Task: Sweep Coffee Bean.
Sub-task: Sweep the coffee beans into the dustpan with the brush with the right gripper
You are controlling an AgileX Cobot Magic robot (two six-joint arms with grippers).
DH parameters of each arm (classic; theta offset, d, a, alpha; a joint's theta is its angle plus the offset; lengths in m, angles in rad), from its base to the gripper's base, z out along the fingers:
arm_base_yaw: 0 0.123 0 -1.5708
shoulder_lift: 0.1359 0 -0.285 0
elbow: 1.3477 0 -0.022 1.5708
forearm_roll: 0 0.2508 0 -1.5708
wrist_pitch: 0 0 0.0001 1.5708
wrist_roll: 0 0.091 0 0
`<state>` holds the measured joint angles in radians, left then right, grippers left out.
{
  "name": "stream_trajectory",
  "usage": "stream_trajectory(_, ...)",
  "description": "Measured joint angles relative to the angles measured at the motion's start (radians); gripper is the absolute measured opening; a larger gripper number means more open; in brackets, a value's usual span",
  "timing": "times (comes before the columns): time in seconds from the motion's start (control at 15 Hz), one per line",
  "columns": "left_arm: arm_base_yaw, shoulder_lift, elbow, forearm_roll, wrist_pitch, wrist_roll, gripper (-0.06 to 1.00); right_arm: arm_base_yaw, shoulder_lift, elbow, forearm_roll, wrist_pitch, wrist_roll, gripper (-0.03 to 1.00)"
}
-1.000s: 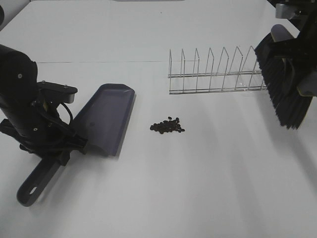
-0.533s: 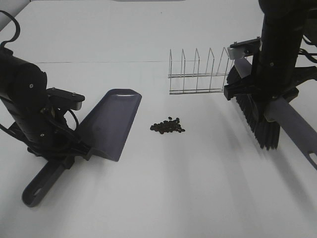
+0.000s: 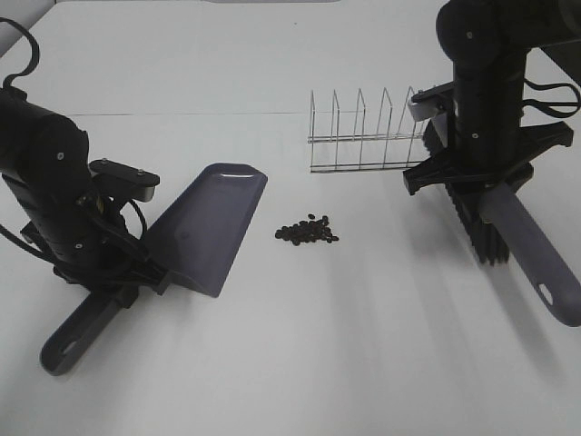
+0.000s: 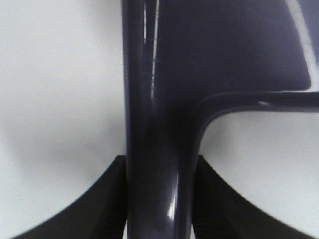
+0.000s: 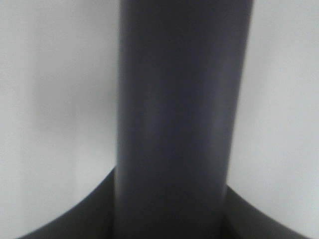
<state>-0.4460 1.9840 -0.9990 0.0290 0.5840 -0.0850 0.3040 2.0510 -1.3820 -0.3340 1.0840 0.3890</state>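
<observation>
A small pile of dark coffee beans lies on the white table, mid-view. My left gripper is shut on the handle of the purple-grey dustpan, whose pan is tilted and sits left of the beans. In the left wrist view the dustpan handle sits between my fingers. My right gripper is shut on the grey handle of the brush. Its black bristles are down near the table, well right of the beans. The brush handle fills the right wrist view.
A wire rack stands behind the beans, its right end hidden by my right arm. The dustpan's handle end points toward the front left.
My right arm has swung left and down with the brush, bringing the bristles near the table and the handle toward the front right. The dustpan has shifted slightly right, toward the beans.
</observation>
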Motion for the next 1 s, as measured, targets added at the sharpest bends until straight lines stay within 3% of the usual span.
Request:
stream_trajectory(0.6,0.0,0.0,-0.001,-0.001,-0.002,0.007,0.31,0.215,0.255,-0.248,0.18,0.113,-0.021,0.28)
stream_trajectory(0.8,0.0,0.0,-0.001,-0.001,-0.003,0.007,0.31,0.299,0.328,-0.401,0.39,0.11,-0.055,0.28)
stream_trajectory(1.0,0.0,0.0,-0.001,-0.001,-0.003,0.007,0.31,0.314,0.36,-0.507,0.557,0.077,-0.058,0.28)
